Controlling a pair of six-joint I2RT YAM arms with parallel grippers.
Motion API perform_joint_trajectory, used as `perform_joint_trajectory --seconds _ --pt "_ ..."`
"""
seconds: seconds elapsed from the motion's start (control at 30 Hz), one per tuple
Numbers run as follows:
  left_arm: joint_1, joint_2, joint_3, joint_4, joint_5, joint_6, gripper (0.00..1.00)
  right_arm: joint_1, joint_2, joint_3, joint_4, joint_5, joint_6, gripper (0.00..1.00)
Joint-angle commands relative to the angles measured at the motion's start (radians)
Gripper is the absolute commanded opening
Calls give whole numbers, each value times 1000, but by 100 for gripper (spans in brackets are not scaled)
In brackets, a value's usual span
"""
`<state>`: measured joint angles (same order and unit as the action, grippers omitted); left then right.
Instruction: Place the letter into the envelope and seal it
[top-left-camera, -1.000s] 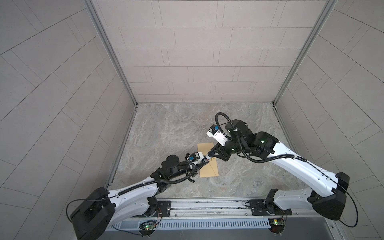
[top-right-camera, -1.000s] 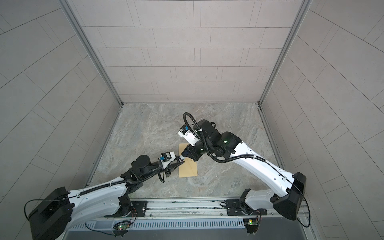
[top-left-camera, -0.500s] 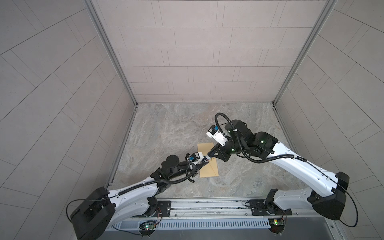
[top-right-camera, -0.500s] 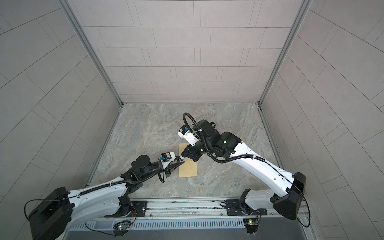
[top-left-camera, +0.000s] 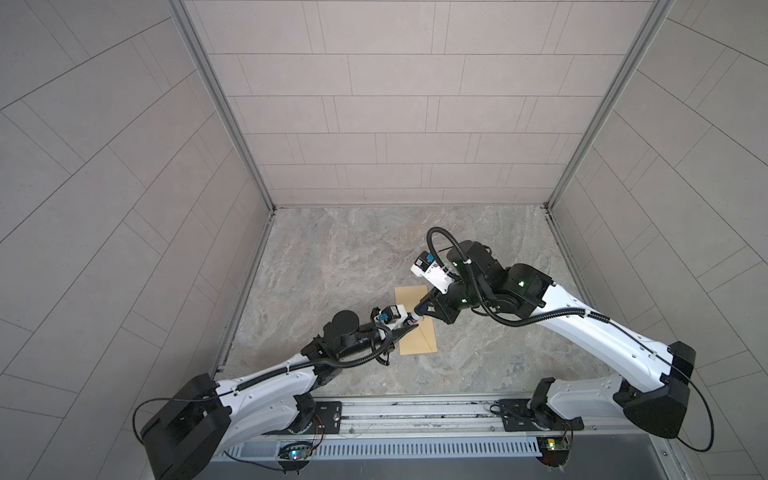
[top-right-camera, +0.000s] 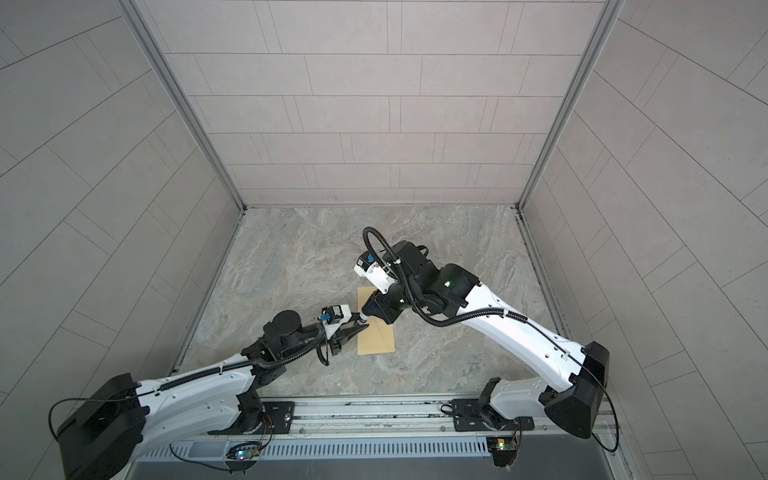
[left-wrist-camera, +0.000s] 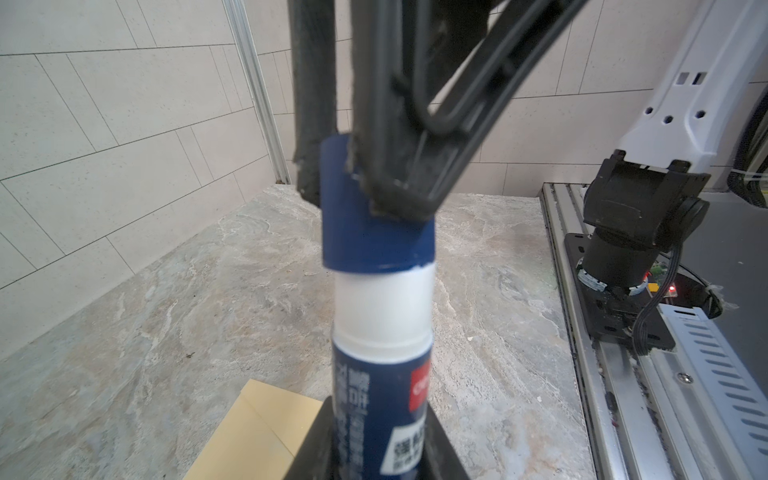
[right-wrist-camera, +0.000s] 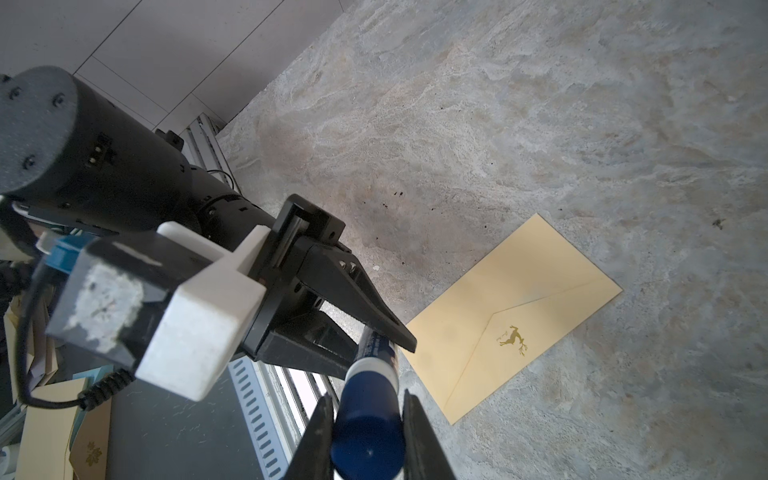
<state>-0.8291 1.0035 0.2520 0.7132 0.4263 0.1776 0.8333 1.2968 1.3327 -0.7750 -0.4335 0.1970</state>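
Note:
The mustard-tan envelope (top-left-camera: 420, 341) (top-right-camera: 377, 340) (right-wrist-camera: 515, 299) lies flat on the marble table with its flap down and a small gold deer mark on it. A corner of it shows in the left wrist view (left-wrist-camera: 249, 432). Just above its near-left edge, a blue glue stick (left-wrist-camera: 376, 407) (top-left-camera: 412, 320) hangs between both grippers. My left gripper (left-wrist-camera: 376, 444) (top-left-camera: 408, 330) (right-wrist-camera: 384, 347) is shut on its labelled body. My right gripper (right-wrist-camera: 368, 436) (top-left-camera: 420, 312) (top-right-camera: 368, 311) is shut on its blue cap (left-wrist-camera: 374, 224) (right-wrist-camera: 368, 428). A white band shows between cap and body. The letter is out of view.
The metal rail (top-left-camera: 415, 409) runs along the table's front edge, with both arm bases on it. Tan envelopes and papers (right-wrist-camera: 45, 419) lie stacked beyond the rail. Tiled walls (top-left-camera: 395, 104) enclose the table at the left, right and back.

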Motion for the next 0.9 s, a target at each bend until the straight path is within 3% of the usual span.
perform_joint_trajectory --seconds 0.0,0.87 --pt "-7 -6 4 70 11 7 0 24 10 -6 -26 -22 -19 4" --pt "-7 -1 10 71 16 5 0 76 27 -3 -58 65 -74 0"
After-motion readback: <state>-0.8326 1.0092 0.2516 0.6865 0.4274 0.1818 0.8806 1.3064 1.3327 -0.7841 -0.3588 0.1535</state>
